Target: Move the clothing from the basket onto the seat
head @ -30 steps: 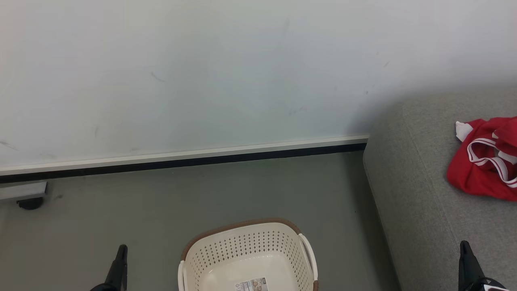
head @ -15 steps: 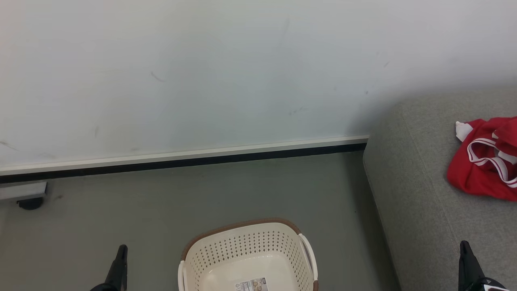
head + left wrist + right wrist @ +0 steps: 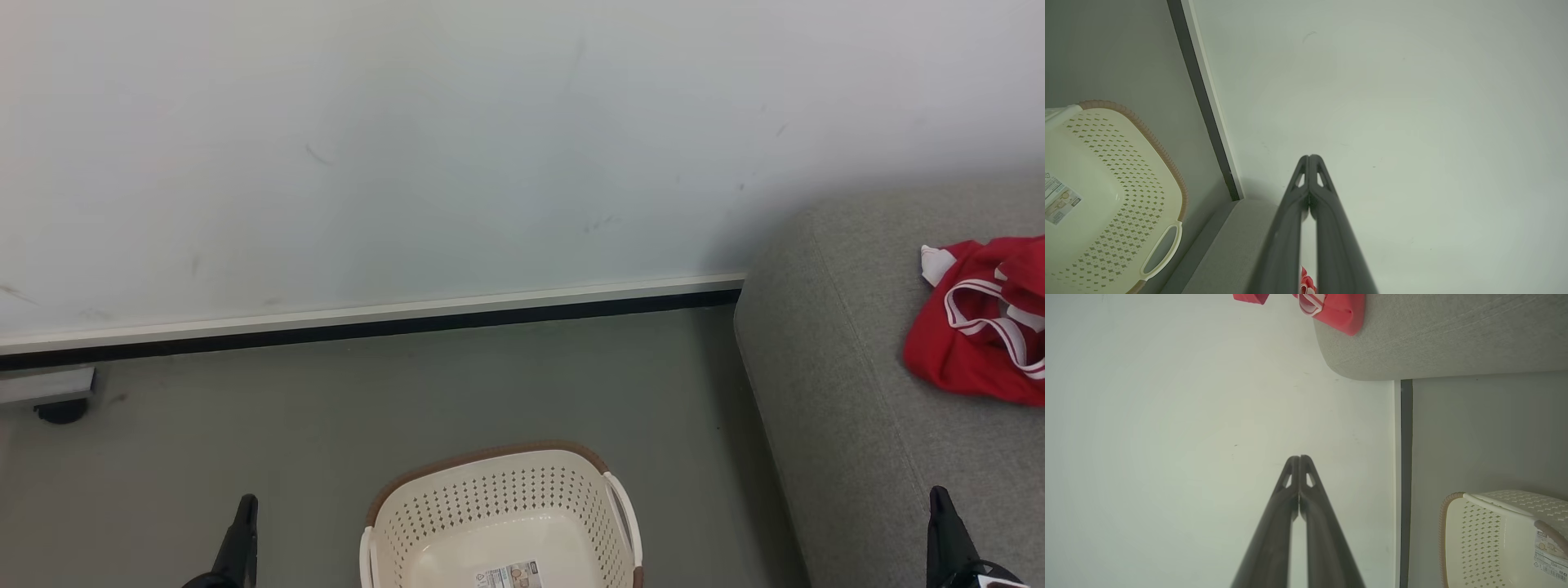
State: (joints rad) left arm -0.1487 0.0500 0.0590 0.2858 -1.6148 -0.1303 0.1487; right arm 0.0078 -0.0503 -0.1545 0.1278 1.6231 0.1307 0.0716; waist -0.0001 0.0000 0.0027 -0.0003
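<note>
Nothing has shifted over the last second, and every item sits where it was. The basket (image 3: 498,490) stands on the floor (image 3: 326,425), its pale bottom bare around a paper label (image 3: 509,574). The clothing (image 3: 976,343) lies crumpled on the seat (image 3: 833,392), well to the right of the basket and a little beyond it. Your left gripper (image 3: 245,510) still hangs just left of the basket. Your right gripper (image 3: 939,502) is well to the basket's right, over the seat — both have fingertips pressed together with nothing between them.
</note>
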